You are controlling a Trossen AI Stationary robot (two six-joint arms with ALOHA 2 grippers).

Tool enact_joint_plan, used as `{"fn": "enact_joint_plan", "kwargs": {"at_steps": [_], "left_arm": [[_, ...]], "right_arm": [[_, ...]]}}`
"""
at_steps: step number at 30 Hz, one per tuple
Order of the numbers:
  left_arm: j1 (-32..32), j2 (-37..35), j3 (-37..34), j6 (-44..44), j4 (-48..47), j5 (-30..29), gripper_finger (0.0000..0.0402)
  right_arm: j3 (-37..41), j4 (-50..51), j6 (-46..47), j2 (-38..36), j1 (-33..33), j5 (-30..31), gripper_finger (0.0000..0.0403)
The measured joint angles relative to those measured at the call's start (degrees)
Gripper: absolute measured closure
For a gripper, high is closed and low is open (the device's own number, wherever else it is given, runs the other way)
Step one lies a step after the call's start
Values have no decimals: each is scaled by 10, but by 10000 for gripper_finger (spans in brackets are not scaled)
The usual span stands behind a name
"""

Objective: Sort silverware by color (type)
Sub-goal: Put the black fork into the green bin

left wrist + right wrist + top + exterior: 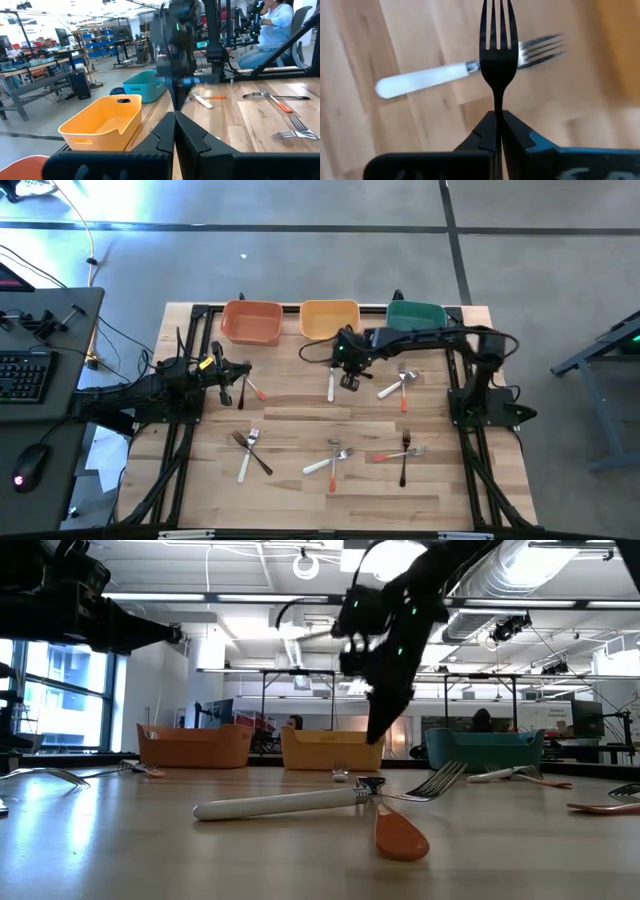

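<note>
My right gripper [350, 380] hangs above the table's middle far part, shut on a black fork [497, 47] whose tines point away from the fingers. A white-handled fork [427, 80] lies flat on the wood below it. More silverware lies in small crossed groups: white and orange forks [398, 387], white and black forks [250, 450], and white and orange forks [333, 460]. My left gripper [243, 370] waits shut at the left, level, beside a black and an orange fork [245, 388]. My right gripper pinches the black fork between its two fingers just behind the neck [498, 107], where the handle begins. The handle behind that runs on past the fingers. The fingers slant steeply down and the fork lies across them. It is lifted clear of the table, tines [498, 20] lowest.
Three bins stand in a row at the far edge: orange [250, 322], yellow [330, 318], teal [417, 315]. An orange and a black fork [405, 450] lie near the right. Black frame rails border the table. A person sits beyond the table in the left wrist view.
</note>
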State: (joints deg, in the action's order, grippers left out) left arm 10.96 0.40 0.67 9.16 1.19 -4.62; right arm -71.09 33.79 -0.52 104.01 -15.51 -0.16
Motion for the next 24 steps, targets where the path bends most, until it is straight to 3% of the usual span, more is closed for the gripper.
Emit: {"fn": "enact_joint_plan", "kwargs": {"at_steps": [5, 13, 19, 24], "left_arm": [[0, 0, 0, 0, 0, -1, 401], [0, 0, 0, 0, 0, -1, 401], [0, 0, 0, 0, 0, -1, 401], [0, 0, 0, 0, 0, -1, 401]], "right_arm": [[-1, 77, -10, -94, 2, 40, 403], [4, 258, -7, -247, -56, 229, 403], [114, 157, -139, -330, -164, 241, 403], [197, 28, -225, -341, -244, 236, 403]]}}
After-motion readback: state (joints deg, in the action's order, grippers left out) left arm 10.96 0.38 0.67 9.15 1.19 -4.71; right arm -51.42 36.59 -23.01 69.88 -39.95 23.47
